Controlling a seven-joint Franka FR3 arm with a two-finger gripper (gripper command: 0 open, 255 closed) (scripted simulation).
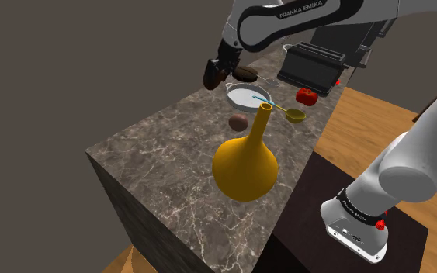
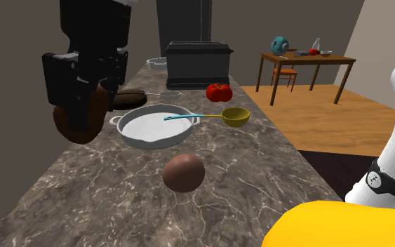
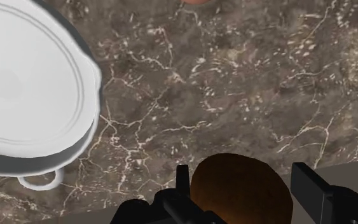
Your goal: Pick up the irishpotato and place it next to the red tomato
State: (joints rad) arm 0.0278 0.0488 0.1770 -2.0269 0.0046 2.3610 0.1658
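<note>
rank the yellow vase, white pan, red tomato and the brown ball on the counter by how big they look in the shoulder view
1. yellow vase, though it is also nearest the camera
2. white pan
3. red tomato and brown ball look about alike; the tomato sits farther off, so no ranking

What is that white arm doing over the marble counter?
The arm's black hand is shut on a brown potato and holds it in the air above the marble counter, beside a white pan. The red tomato sits farther along the counter, past the pan and a yellow spoon. The potato has not yet been set down next to it.
</note>
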